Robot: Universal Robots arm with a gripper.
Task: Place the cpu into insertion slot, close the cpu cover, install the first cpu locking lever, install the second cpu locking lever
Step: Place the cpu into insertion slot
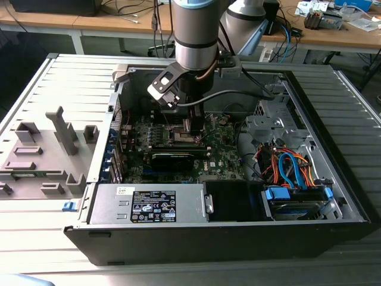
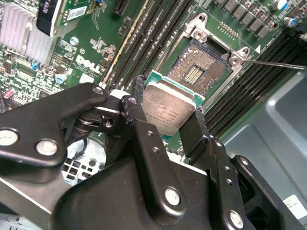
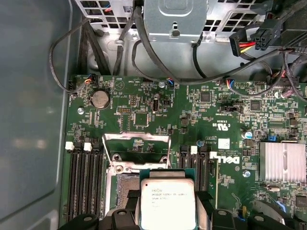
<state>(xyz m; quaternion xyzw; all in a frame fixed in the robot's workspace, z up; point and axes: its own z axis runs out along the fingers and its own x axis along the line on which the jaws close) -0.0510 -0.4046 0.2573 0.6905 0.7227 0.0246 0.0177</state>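
Here, nearest in the exterior view, the open computer case (image 1: pixel 196 238) lies on the grey slatted tabletop (image 1: pixel 36 238). A silver power supply (image 1: pixel 149 205) runs along its near wall, and blue and orange cables (image 1: pixel 292 170) sit to the exterior view's right. Farther in, over the green circuit board (image 1: pixel 223 149), the gripper (image 1: pixel 187 128) hangs from the arm (image 1: pixel 196 36).

In the second wrist view the black fingers (image 2: pixel 195 136) are drawn in narrowly on two opposite edges of the cpu (image 2: pixel 168 112). They hold it clear of the insertion slot (image 2: pixel 196 72), just beside it and not seated. The chip is slightly oblong, so it has a long side. Its metal top faces the wrist cameras, and in the first wrist view its edges run parallel to the slot's rim.

Beyond the chip the cpu cover (image 3: pixel 136 136) stands open at the slot's edge away from the chip, leaving the slot's dark centre bare.
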